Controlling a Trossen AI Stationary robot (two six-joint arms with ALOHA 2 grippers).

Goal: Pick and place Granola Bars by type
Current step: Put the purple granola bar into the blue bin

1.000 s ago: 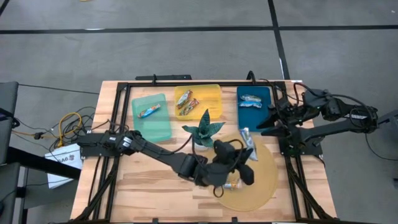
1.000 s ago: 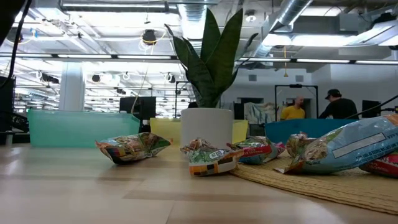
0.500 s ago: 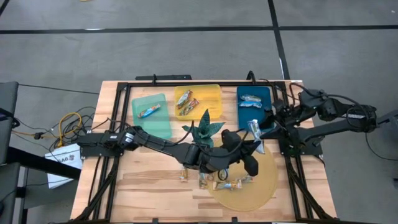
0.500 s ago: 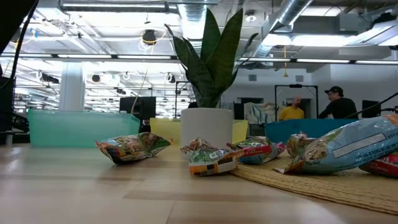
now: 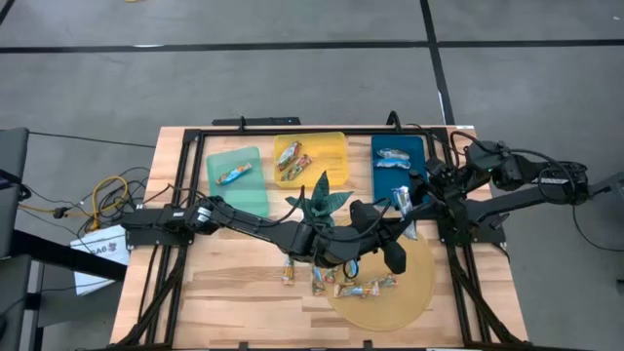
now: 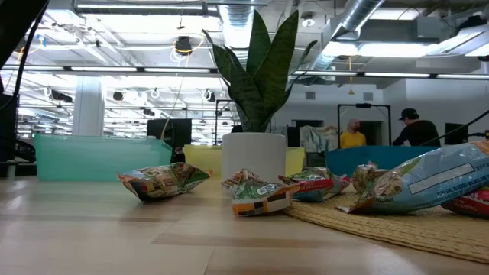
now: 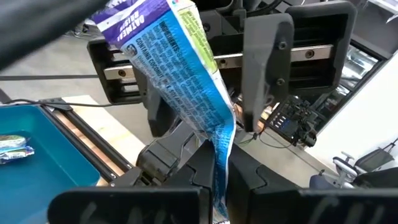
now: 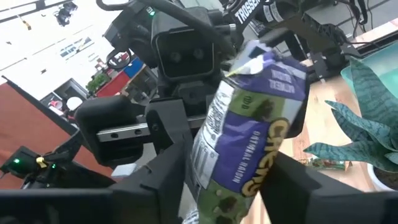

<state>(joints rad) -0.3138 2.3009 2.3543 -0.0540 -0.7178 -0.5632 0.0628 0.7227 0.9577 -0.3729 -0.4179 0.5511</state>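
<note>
Left gripper [image 7: 214, 182] reaches across the table toward the right side, clamped on the lower end of a blue-wrapped bar [image 5: 404, 203]. The bar is held upright in the air just beside the near right corner of the blue tray [image 5: 416, 146]. Right gripper [image 8: 230, 180] meets it there, fingers spread to either side of the bar's upper part; left wrist view shows a gap between wrapper and one finger. Two more blue bars [image 5: 393, 155] lie in the blue tray. Yellow tray [image 5: 332, 145] and teal tray [image 5: 244, 198] sit along the far edge, the first with two multicoloured bars inside, the second with one. Plant [image 5: 320, 205] stands just near of the yellow tray, close under the left arm. Several loose bars [image 5: 335, 286] lie near the front, some on or at the edge of the round woven mat [image 5: 414, 292], two on bare wood. Table [image 5: 214, 288] open at front left. Two people [image 6: 382, 131] stand far behind.
</note>
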